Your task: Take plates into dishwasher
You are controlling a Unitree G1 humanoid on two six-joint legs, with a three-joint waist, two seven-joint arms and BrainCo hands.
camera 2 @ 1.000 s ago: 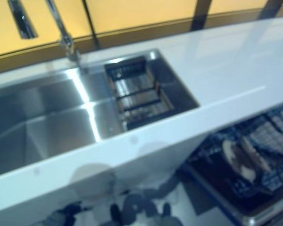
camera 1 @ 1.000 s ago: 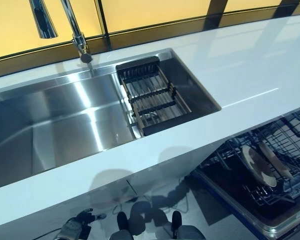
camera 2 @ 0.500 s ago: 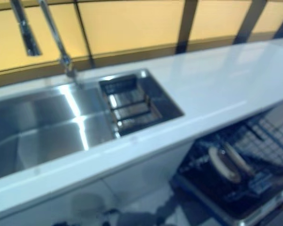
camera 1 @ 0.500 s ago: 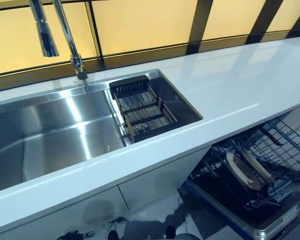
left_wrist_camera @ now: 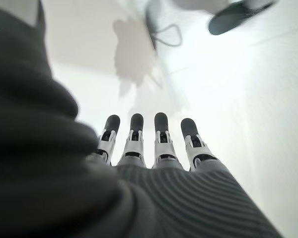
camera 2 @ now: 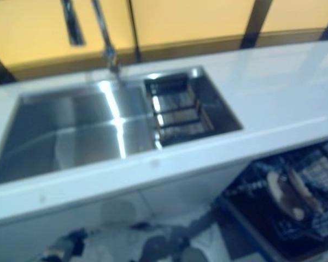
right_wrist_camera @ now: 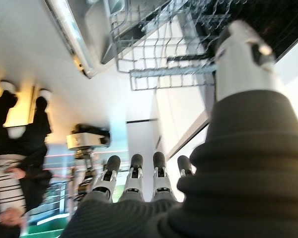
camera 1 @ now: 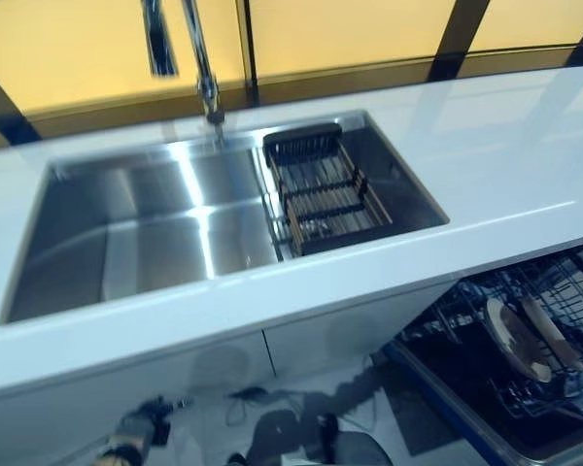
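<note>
— Counter (camera 1: 486,155) bare, sink (camera 1: 155,223) empty but for the dark drain basket (camera 1: 323,191)?

— Yes. 2 plates (camera 1: 521,338) already upright in the dishwasher rack (camera 1: 564,291) (low right).

— Hands?

— Left hand (left_wrist_camera: 154,141) hanging, right hand (right_wrist_camera: 134,178) nearly level, fingers straight, holding nothing.

— Risk?

— Hunting for plates where none show; clipping the pulled-out rack while turning.

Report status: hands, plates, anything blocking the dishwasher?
Left hand open, empty, hanging low. Right hand open, empty. Two plates standing in the dishwasher rack; sink shows none. Nothing blocking.
</note>
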